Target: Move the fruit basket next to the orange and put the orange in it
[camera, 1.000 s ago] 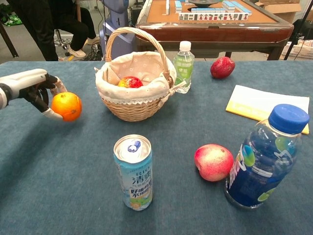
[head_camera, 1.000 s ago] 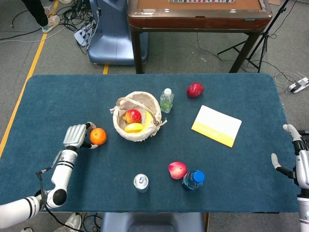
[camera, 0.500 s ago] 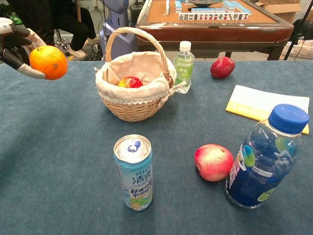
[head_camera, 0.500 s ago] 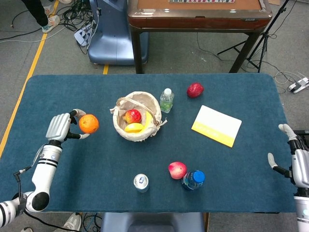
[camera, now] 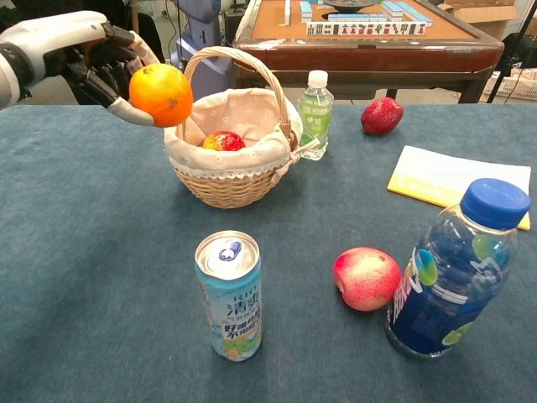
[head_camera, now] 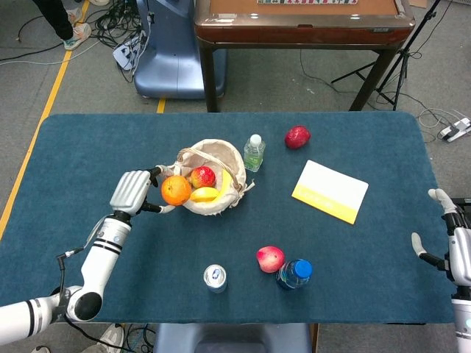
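Note:
My left hand (head_camera: 134, 192) (camera: 92, 52) holds the orange (head_camera: 176, 190) (camera: 160, 95) in the air, just at the left rim of the wicker fruit basket (head_camera: 215, 202) (camera: 228, 180). The cloth-lined basket stands at the table's middle and holds a red-yellow apple (head_camera: 202, 176) (camera: 222, 140) and a banana (head_camera: 205, 194). My right hand (head_camera: 447, 229) hangs at the table's right edge with its fingers apart and nothing in it.
A small green bottle (head_camera: 254, 152) stands right of the basket, a red fruit (head_camera: 297, 136) behind it. A yellow-white booklet (head_camera: 330, 190) lies at right. Near the front edge stand a can (head_camera: 215, 277), a peach (head_camera: 270, 258) and a blue bottle (head_camera: 294, 273).
My left hand lifted the orange off the table, then carried it right to the basket's left rim. The right hand barely shifted.

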Robot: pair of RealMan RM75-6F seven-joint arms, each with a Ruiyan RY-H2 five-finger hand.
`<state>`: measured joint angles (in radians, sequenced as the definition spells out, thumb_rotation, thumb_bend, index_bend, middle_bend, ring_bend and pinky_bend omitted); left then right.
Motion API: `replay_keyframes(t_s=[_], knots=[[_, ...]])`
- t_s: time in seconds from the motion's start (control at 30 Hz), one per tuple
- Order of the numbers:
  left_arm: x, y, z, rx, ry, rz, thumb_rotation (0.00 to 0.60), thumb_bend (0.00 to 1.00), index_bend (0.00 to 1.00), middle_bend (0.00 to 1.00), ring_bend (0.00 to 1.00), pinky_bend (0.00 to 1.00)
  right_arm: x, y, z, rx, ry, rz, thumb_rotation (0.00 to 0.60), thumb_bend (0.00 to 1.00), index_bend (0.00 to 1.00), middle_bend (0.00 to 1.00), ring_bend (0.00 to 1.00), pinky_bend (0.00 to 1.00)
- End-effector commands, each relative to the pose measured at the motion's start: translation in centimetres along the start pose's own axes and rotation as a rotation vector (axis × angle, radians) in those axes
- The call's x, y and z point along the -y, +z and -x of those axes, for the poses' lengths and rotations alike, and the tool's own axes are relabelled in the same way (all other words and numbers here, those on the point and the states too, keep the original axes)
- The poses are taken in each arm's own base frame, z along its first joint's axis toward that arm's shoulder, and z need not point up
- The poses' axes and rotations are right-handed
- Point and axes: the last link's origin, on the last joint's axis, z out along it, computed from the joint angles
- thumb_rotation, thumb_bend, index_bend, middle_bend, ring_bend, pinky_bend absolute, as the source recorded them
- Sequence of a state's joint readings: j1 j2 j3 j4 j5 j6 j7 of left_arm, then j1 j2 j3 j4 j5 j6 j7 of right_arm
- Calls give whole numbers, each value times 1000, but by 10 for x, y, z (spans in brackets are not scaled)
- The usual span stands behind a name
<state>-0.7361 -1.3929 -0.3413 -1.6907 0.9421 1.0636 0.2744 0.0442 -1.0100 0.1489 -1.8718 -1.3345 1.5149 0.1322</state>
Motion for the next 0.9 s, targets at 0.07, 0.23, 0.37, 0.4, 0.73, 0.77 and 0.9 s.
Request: replay_keyframes(t_s=[0.07, 0.23, 0.37, 0.4, 0.73, 0.77, 0.9], knots=[[-9, 13, 9, 1, 39, -12, 600, 74, 425, 538, 458, 405, -1, 0, -1, -1, 1, 1, 600, 376, 20, 150, 124, 290], [-10, 22, 11, -25, 92, -40, 600, 74, 307, 418, 372, 405, -2, -1, -1, -2, 6, 1, 600, 376, 20, 150, 124, 290], [-9, 22, 8, -44, 106, -61, 600, 74, 149, 229, 215, 403, -2, -1, -2, -2, 6, 3, 600, 376, 20, 150, 124, 290], [-7, 21, 7, -50, 108, -65, 600, 74, 111, 195, 189, 397, -2, -1, -2, -2, 7, 4, 600, 375, 20, 150, 124, 290], [20, -2, -13, -58, 108, -117, 600, 74, 59, 151, 152, 371, -2, 1, -1, 8, -2, 4, 600, 376, 25, 150, 124, 290], [26, -9, -15, -51, 117, -127, 600, 74, 64, 151, 152, 370, -3, 1, -1, 11, -6, 7, 600, 376, 29, 150, 124, 290], [54, -33, -20, -38, 160, -163, 600, 74, 67, 151, 154, 360, -5, 0, 0, 27, -24, 5, 600, 376, 39, 150, 124, 290]])
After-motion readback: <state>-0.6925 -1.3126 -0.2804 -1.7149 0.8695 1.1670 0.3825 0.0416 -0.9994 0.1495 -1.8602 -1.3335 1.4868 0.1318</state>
